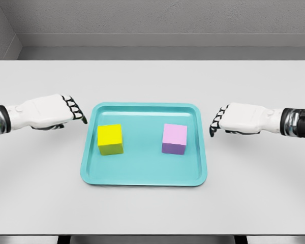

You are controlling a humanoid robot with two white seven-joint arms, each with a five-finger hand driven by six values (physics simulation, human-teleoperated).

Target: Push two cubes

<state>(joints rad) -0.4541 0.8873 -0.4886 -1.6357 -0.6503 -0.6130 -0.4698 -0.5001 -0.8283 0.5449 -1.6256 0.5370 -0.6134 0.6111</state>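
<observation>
On the teal tray (142,179), the yellow cube (110,139) and pink cube (174,139) are sitting apart, likely rigid, light and slide-prone; the left hand (51,112) and right hand (241,119) are hovering empty, fingers loosely curled, facing their outer sides.

The left robot hand (50,112) has a smooth white shell over its back, rounded like a glove. Its fingers (76,109) are black-jointed with white segments, giving a striped look. Behind its wrist sits a dark metallic cuff with grey bands. The right robot hand (241,119) is built alike: white casing, black-and-white segmented fingers (217,122), and a banded silver-black cuff behind the wrist.
</observation>
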